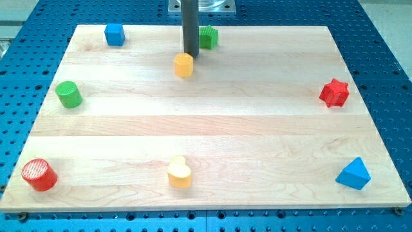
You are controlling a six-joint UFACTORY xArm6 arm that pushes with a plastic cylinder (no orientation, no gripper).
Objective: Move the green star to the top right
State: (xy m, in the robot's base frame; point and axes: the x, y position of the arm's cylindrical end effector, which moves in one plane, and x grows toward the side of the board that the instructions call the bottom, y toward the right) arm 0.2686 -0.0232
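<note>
The green star (208, 37) sits near the view's top edge of the wooden board (257, 116), a little right of centre, partly hidden behind my rod. My tip (190, 53) rests just left of and slightly below the green star, and just behind a yellow block (184, 65) that it nearly touches. The board's top right corner lies far to the right of the star.
A blue cube (114, 34) is at the top left. A green cylinder (67, 95) is at the left. A red cylinder (39, 174) is at the bottom left. A yellow heart (179, 172) is at the bottom centre. A red star (335, 93) is at the right. A blue triangle (354, 174) is at the bottom right.
</note>
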